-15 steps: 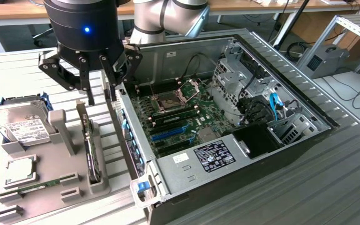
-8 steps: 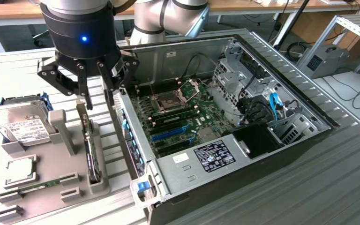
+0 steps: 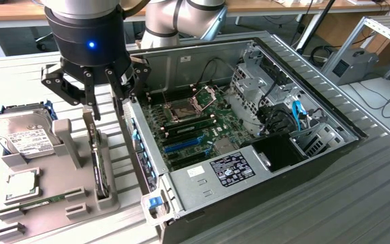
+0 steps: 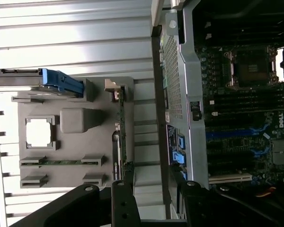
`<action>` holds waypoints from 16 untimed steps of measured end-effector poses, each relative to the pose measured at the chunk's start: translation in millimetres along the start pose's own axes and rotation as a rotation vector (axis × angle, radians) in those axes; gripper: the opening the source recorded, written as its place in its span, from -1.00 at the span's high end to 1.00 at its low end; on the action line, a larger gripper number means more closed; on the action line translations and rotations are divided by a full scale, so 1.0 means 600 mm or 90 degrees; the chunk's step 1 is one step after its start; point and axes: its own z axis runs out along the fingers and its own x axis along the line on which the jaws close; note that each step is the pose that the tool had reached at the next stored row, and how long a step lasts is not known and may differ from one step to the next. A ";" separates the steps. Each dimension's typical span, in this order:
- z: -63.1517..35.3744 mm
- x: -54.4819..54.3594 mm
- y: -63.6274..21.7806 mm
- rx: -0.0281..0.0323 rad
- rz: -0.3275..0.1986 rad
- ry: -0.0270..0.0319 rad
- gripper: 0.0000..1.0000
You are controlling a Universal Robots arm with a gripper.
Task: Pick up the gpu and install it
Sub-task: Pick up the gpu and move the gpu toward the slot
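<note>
Slatted grey metal worktable [image 3: 357,203], wooden desks [image 3: 269,6] behind, aluminium frame [image 3: 385,30] at the exterior view's right

- arm [image 3: 171,20]: silver-grey tube sections and joints, coming in from the far side; one joint cap is bluish-grey.
- wrist [image 3: 87,28]: black cylindrical housing, axis pointing straight down, blue light [image 3: 91,44] lit on its face.
- gripper [image 3: 107,113]: hangs vertical, tips down, in the air at the exterior view's left.
- fingers [image 3: 90,99]: two, slim, black, spread well apart, roughly parallel, clamped on nothing.
- linkage bars [image 3: 54,81]: black, splayed outward on both sides of the fingers.
- wrist view: two black finger assemblies with round pivot bolts, standing apart from each other.
</note>
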 end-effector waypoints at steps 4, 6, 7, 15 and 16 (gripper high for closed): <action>0.002 0.000 0.000 0.0000 0.000 0.0000 0.15; 0.003 0.000 0.000 0.0000 0.000 0.0000 0.15; 0.004 0.000 0.000 0.0000 0.000 0.0000 0.15; 0.008 0.000 0.000 0.0000 0.000 0.0000 0.15; 0.009 0.000 0.000 0.0000 0.000 0.0000 0.15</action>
